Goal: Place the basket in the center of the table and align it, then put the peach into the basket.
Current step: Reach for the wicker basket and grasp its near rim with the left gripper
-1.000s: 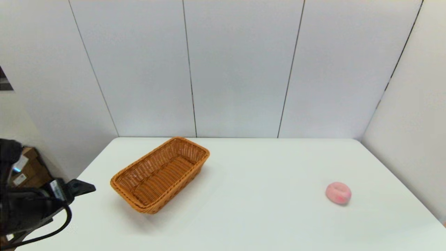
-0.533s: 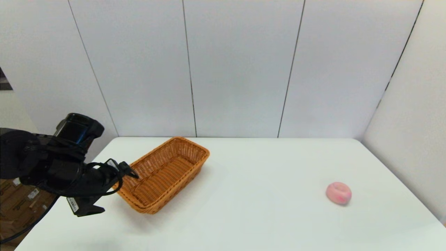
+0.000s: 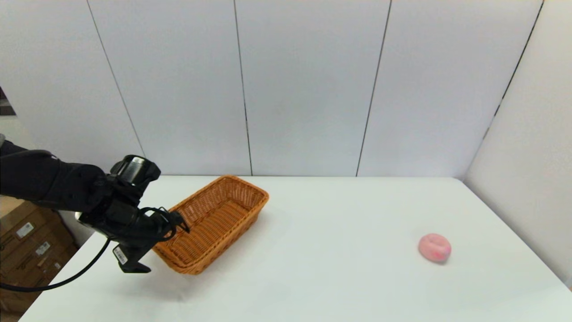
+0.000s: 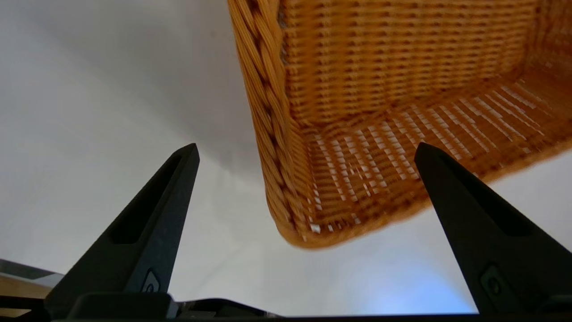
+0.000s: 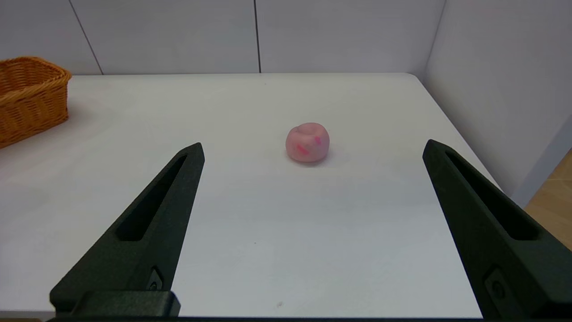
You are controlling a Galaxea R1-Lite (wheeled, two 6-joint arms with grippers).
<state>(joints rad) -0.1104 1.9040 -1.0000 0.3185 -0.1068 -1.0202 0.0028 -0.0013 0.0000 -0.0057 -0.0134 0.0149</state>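
The orange-brown wicker basket [image 3: 217,216] lies at an angle on the left half of the white table [image 3: 330,277]. My left gripper [image 3: 161,246] is open at the basket's near left corner. In the left wrist view that corner of the basket [image 4: 402,89] lies between the spread fingers of the left gripper [image 4: 306,147], without touching them. The pink peach [image 3: 434,247] rests alone on the right side of the table. My right gripper [image 5: 313,143] is open and held up at the table's near edge, well short of the peach [image 5: 307,142]. It is outside the head view.
White wall panels close off the table's far side and right side. Cardboard boxes [image 3: 27,241] stand on the floor off the table's left edge. The basket's end [image 5: 27,98] shows far off in the right wrist view.
My left arm has swung in from the left edge of the view to the basket's near left corner. The basket and the peach have not moved.
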